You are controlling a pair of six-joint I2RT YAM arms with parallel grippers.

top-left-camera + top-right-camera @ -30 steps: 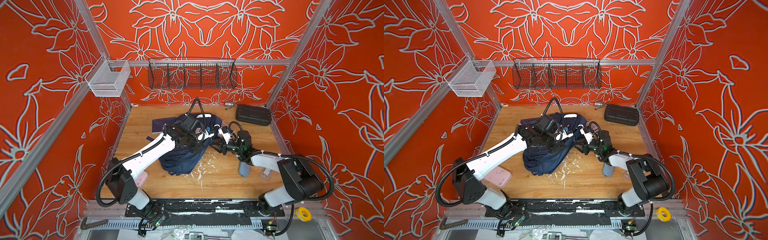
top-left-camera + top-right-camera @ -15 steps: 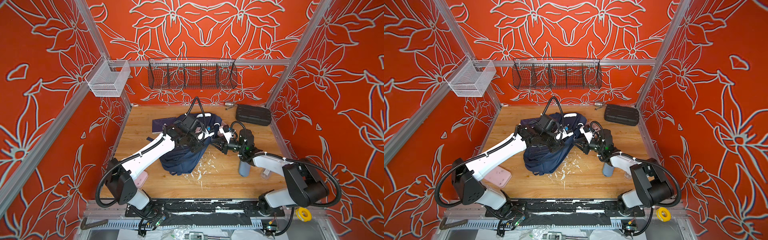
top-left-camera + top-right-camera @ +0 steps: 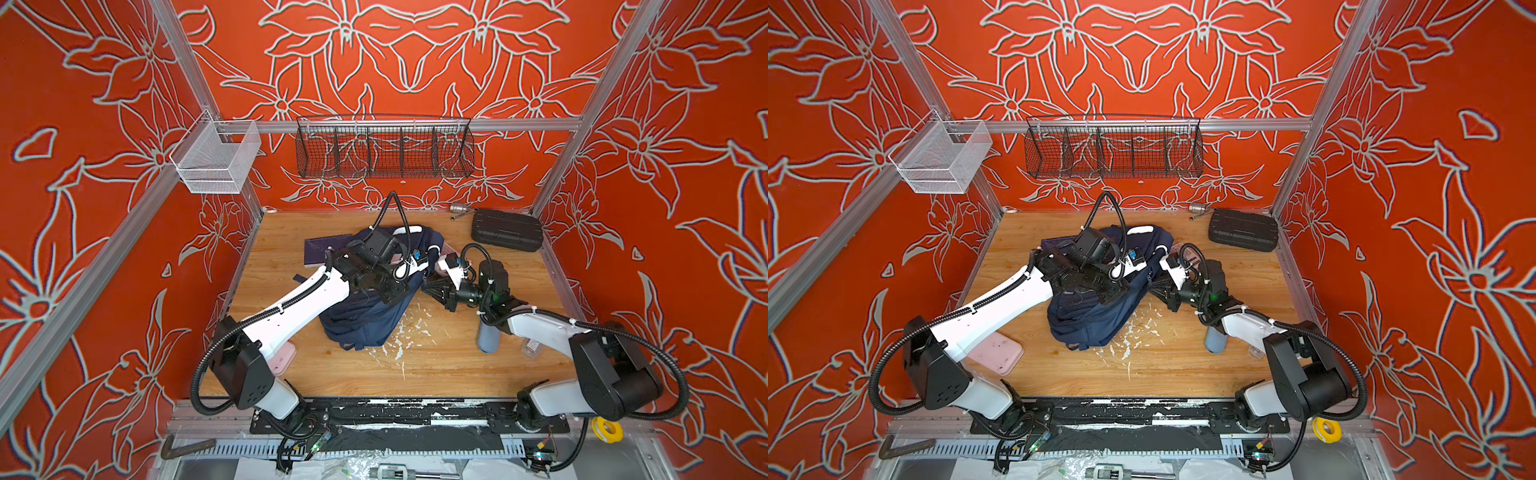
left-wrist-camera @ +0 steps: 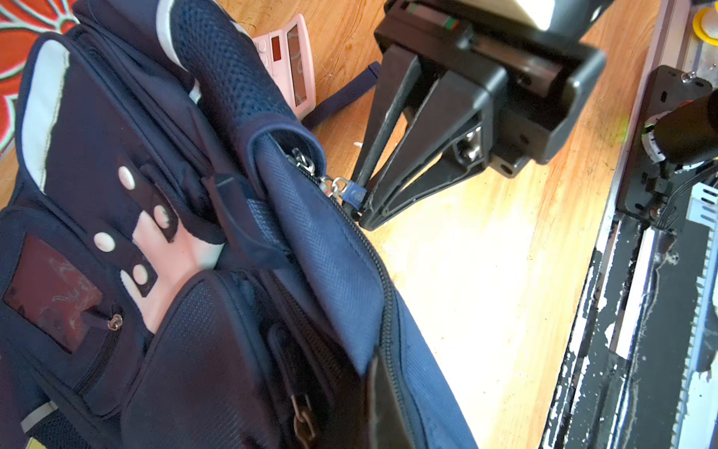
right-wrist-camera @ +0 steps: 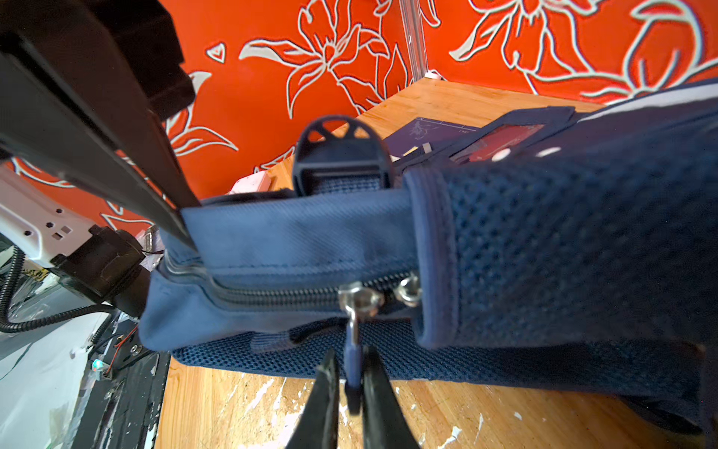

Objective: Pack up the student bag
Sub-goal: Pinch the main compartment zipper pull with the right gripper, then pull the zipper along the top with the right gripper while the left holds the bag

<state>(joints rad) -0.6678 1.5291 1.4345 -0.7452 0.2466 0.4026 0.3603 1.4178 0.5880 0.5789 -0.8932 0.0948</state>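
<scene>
Right wrist view: low in the middle, the right gripper (image 5: 351, 385) is almost closed, pinching the zip tab (image 5: 352, 363). At mid left, the left gripper (image 5: 182, 230) is closed tight on cloth of the bag (image 5: 295, 233). In a top view the bag (image 3: 365, 324) lies mid-frame. I think it is best to pull the tab slowly and straight, with the cloth held tight.

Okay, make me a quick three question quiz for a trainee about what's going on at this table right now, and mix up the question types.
1. What is the right gripper pinching? A) pink calculator B) zipper pull C) shoulder strap
2. True or false: the black hard case lies on the wooden table, apart from the student bag.
3. Which gripper clamps the bag's fabric flap beside the zipper?
Key: 1 B; 2 true; 3 the left gripper.
</scene>
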